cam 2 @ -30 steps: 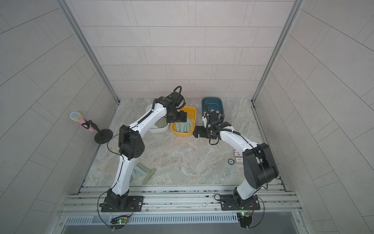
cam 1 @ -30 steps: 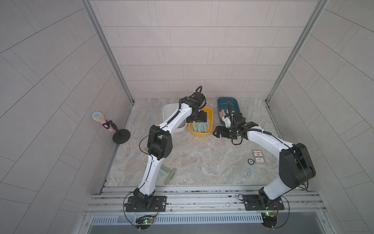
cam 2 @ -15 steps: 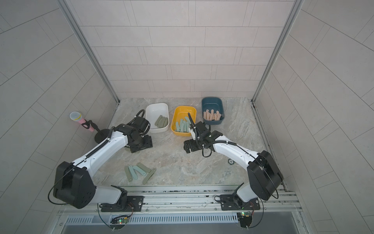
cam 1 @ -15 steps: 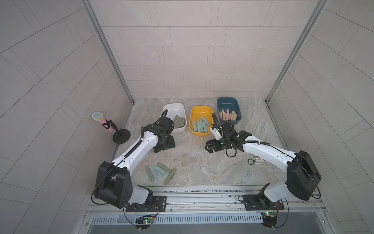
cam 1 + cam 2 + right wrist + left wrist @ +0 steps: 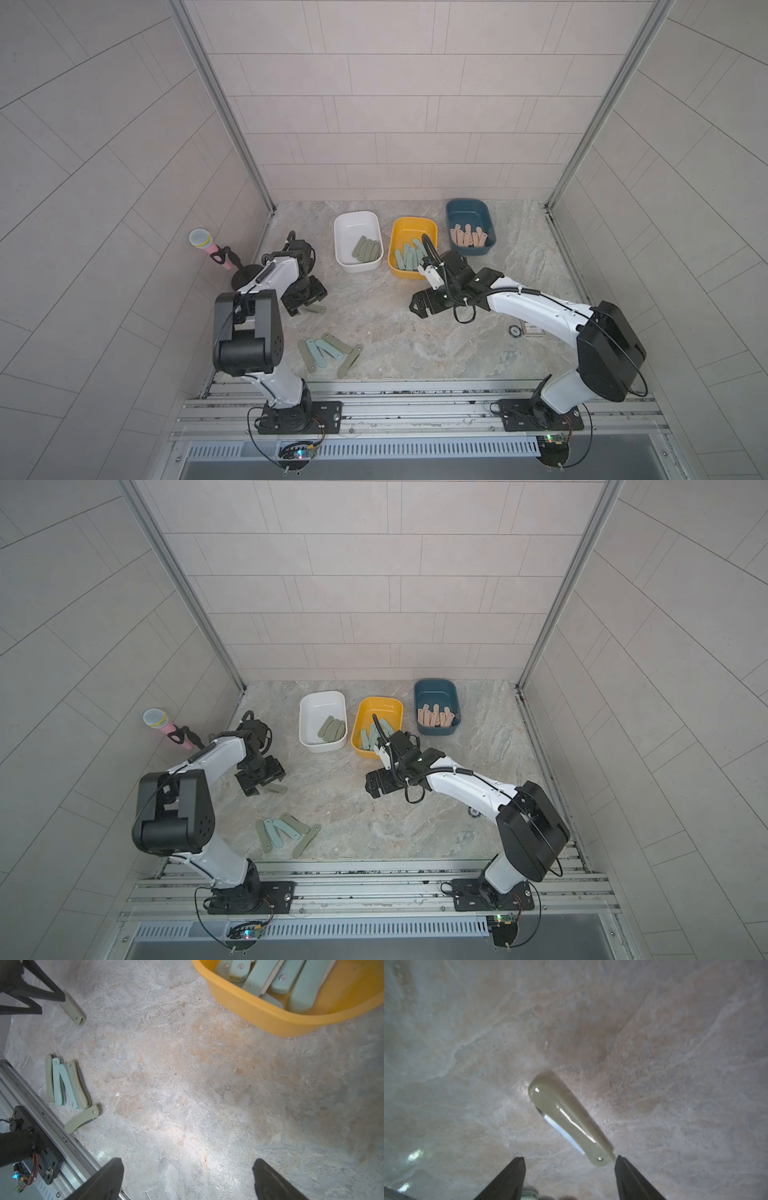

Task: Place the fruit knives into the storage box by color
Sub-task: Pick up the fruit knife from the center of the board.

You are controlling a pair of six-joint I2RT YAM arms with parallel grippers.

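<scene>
Several loose fruit knives (image 5: 328, 353), olive and teal, lie clustered near the table's front left; they also show in the right wrist view (image 5: 66, 1082). One olive knife (image 5: 314, 309) lies apart on the marble. My left gripper (image 5: 305, 301) hovers low over it, open. In the left wrist view that knife (image 5: 566, 1120) lies flat with its riveted end just inside one fingertip (image 5: 619, 1160); nothing is gripped. My right gripper (image 5: 417, 305) is open over bare marble in front of the yellow box (image 5: 432, 226). The white box (image 5: 337, 232) holds olive knives, the yellow one teal, the blue box (image 5: 467, 214) peach.
A pink microphone on a black stand (image 5: 201, 241) stands at the left wall. A small printed card (image 5: 532, 330) and a black disc (image 5: 514, 331) lie under the right arm. A metal rail (image 5: 415, 395) runs along the table's front edge.
My left arm has swung from above the yellow box down to the front left, over the single olive knife. My right gripper has drawn back from the boxes toward the table's middle.
</scene>
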